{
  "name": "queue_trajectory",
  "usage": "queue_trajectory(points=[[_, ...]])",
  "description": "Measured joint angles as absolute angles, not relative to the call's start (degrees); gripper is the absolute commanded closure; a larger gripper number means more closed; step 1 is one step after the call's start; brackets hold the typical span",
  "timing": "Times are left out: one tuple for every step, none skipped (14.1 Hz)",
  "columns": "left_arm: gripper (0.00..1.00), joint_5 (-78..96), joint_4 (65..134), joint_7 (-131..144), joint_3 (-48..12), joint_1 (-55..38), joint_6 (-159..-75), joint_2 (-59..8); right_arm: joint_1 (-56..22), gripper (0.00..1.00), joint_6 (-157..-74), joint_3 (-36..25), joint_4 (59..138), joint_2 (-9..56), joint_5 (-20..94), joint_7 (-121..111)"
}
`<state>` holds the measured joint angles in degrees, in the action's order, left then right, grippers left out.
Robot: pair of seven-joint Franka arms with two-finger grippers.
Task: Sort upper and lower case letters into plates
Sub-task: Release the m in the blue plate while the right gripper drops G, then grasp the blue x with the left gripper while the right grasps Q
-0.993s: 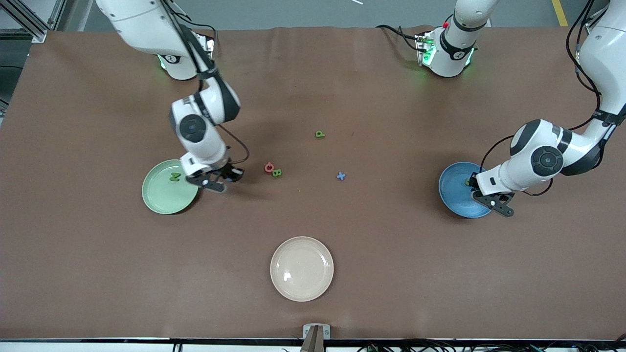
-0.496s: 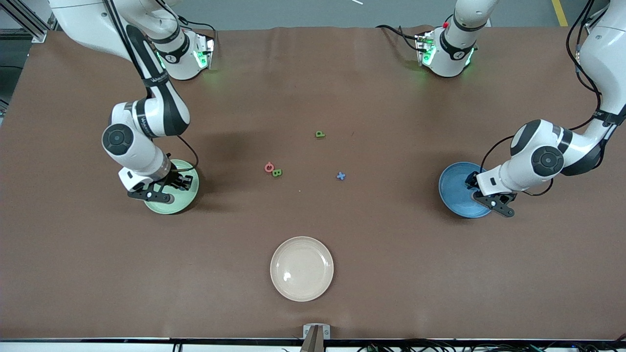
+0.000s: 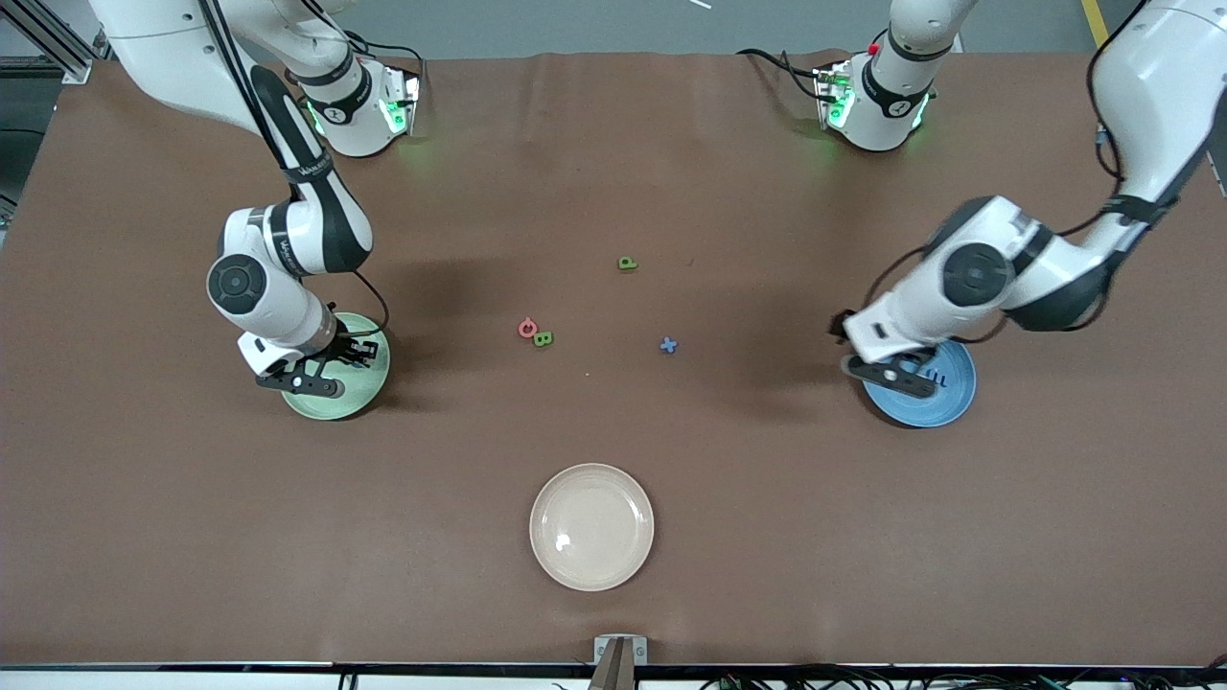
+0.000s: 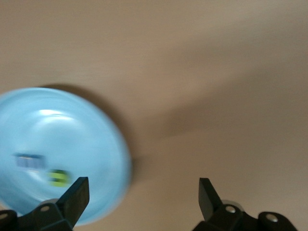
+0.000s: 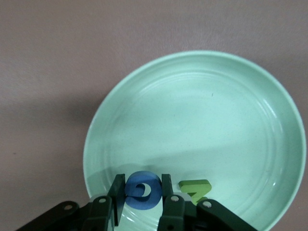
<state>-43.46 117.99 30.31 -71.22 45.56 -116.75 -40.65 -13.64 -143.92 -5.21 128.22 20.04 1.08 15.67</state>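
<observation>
The pale green plate (image 3: 337, 402) lies toward the right arm's end of the table. My right gripper (image 3: 343, 362) hangs low over it, shut on a blue letter (image 5: 142, 190). In the right wrist view a green N (image 5: 195, 188) lies in this green plate (image 5: 192, 120) beside the held letter. The blue plate (image 3: 951, 402) lies toward the left arm's end. My left gripper (image 3: 899, 370) stands open and holds nothing, over the plate's rim on the side toward the table's middle. The left wrist view shows a green letter (image 4: 58, 177) and a blue letter (image 4: 30, 160) in the blue plate (image 4: 62, 130).
Loose letters lie mid-table: a green p (image 3: 627, 263), a red letter (image 3: 526, 329) touching a green B (image 3: 543, 338), and a blue x (image 3: 668, 345). A cream-beige plate (image 3: 591, 565) sits nearer the front camera, with nothing in it.
My left gripper opened and swung from over the blue plate toward the table's middle. My right gripper carried the blue letter from beside the green plate to over it, then moved only slightly.
</observation>
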Motion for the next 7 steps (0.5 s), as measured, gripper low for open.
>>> queue_trajectory(points=[[0.0,-42.7,117.76,35.14,-71.1,41.7,-116.75,-40.67,-13.63,0.91,-144.04,-5.19,128.3,20.59,1.08,15.67],[0.0,-42.28,117.33,40.07,-70.75,37.59,-116.76,-40.7,-13.62,0.69,-144.17,-5.18,128.36,20.97,1.08,15.67],[0.0,-42.11,116.64,44.95,-70.05,33.27,-116.76,-40.71,-13.62,0.01,-144.23,-5.16,128.39,21.24,1.08,15.67],[0.0,-42.03,115.72,49.1,-68.91,28.94,-116.81,-40.73,-13.61,0.0,-144.28,-5.15,128.4,21.38,1.08,15.68],[0.0,-41.96,114.66,52.68,-67.31,24.64,-116.95,-40.74,-13.61,0.0,-144.3,-5.13,128.39,21.38,1.08,15.69],[0.0,-41.9,113.42,55.89,-65.21,20.34,-117.27,-40.77,-13.6,0.0,-144.3,-5.11,128.33,21.35,1.08,15.72],[0.01,-41.85,112.3,58.79,-62.9,16.43,-118.27,-40.79,-13.61,0.0,-144.3,-5.08,128.15,21.27,1.1,15.74]])
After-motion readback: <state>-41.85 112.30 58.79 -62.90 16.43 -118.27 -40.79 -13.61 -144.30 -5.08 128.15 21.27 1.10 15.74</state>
